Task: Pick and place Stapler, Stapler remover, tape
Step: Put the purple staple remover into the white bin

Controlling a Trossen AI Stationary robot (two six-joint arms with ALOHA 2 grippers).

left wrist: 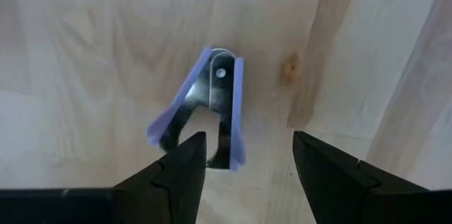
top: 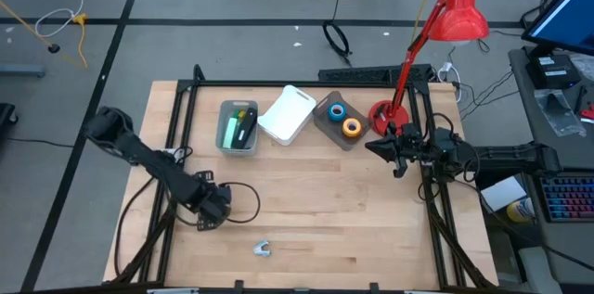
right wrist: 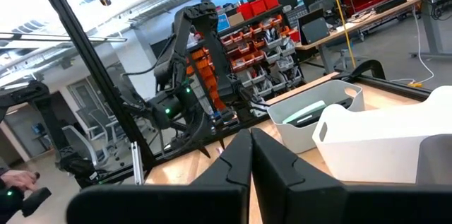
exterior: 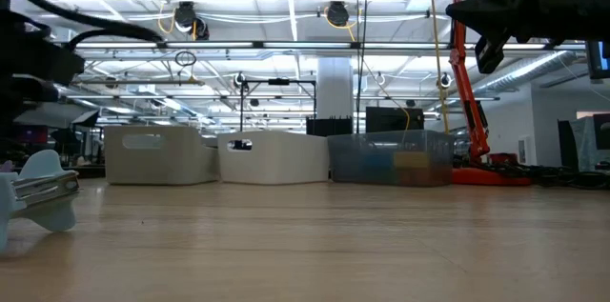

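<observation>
The stapler remover (left wrist: 205,111), pale blue with metal jaws, lies flat on the wooden table (top: 325,210) near its front edge (top: 262,249). My left gripper (left wrist: 248,139) points down above the table, open. The remover lies a short way from its fingers (left wrist: 180,171), not between them. In the high view this gripper (top: 215,209) is left of the remover and farther from the front edge. A blue tape roll (top: 337,108) and an orange one (top: 352,127) lie in a clear bin (top: 325,129). A green and black stapler (top: 241,127) lies in a grey bin (top: 223,132). My right gripper (top: 394,153) hovers shut at the right.
A white bin (top: 288,113) stands between the grey and clear bins along the far edge. A red desk lamp (top: 459,11) rises from its base (top: 382,116) at the far right, close to my right arm. Bare wood lies around the remover.
</observation>
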